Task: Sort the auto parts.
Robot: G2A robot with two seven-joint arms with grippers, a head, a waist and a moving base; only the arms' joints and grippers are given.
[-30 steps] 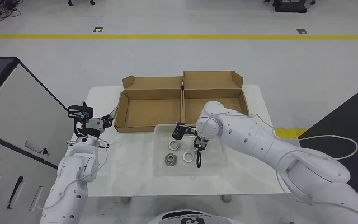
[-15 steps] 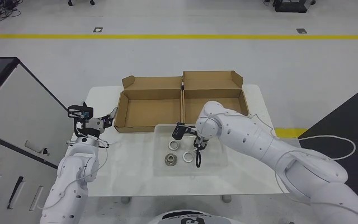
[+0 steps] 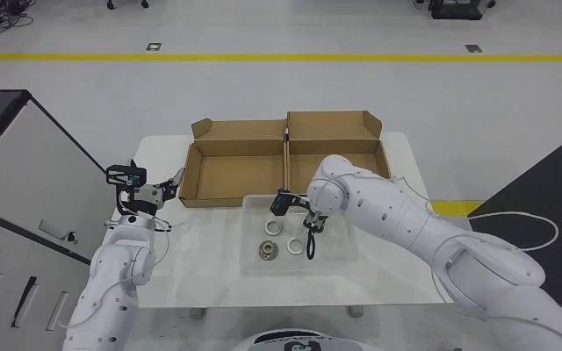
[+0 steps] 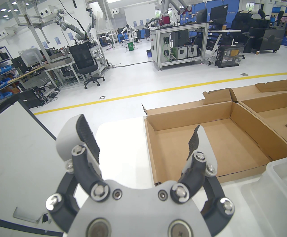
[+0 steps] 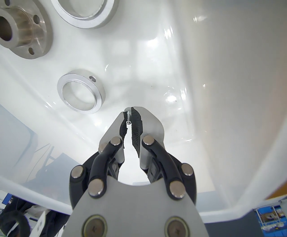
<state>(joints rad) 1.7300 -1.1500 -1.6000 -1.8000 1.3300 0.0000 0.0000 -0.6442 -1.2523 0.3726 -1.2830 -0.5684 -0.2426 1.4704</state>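
Observation:
My right gripper (image 5: 128,116) hangs inside the white plastic tray (image 3: 338,250), shut on a small threaded screw (image 5: 129,117) held at its fingertips. On the tray floor lie a small aluminium collar ring (image 5: 80,91), a second ring (image 5: 84,12) of about the same size and a flanged metal hub (image 5: 21,27). From above, the same gripper (image 3: 311,253) sits beside the rings (image 3: 273,227) and the hub (image 3: 266,252). My left gripper (image 4: 141,139) stands open at the table's left end, beside the left cardboard box (image 4: 206,143), holding nothing.
Two open cardboard boxes (image 3: 235,167) (image 3: 338,158) stand side by side at the back of the white table (image 3: 202,263). A grey panel (image 3: 44,175) leans just left of the table.
The right arm has shifted very slightly over the tray and its gripper has closed on the screw. The left arm has not moved.

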